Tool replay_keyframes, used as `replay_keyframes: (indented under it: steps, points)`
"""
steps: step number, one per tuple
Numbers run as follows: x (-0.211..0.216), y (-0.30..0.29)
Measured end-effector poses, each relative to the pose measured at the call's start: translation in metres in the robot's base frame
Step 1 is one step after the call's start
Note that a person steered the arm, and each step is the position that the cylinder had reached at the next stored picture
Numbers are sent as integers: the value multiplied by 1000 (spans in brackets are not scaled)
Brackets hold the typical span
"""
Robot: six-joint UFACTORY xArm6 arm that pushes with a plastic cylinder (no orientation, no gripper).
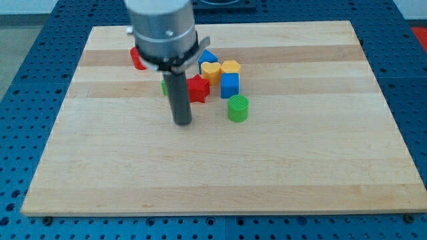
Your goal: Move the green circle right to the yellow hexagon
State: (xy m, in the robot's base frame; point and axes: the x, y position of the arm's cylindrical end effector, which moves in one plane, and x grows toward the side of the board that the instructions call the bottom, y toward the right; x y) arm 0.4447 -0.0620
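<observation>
Green circle (238, 108) just below blue cube (229, 85); red star (197, 88) alongside.

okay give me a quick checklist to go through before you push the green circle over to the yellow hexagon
1. My tip in view, on the board: ok.
2. Green circle standing free, nothing touching it: ok.
3. My tip touching the green circle: not ok, it sits apart to the view's left.
4. Which yellow block is the hexagon: the right one.
5. Blue cube between circle and yellows blocks a straight push: not ok.
6. Red block clear of my tip: ok.
</observation>
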Motion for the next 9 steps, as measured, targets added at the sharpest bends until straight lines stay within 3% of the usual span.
replay_keyframes:
  steps: [2,4,5,7,8,9]
  points:
    - [-18,114]
    - [22,72]
    - [35,94]
    - [-49,165]
    - [-45,166]
    - [-11,161]
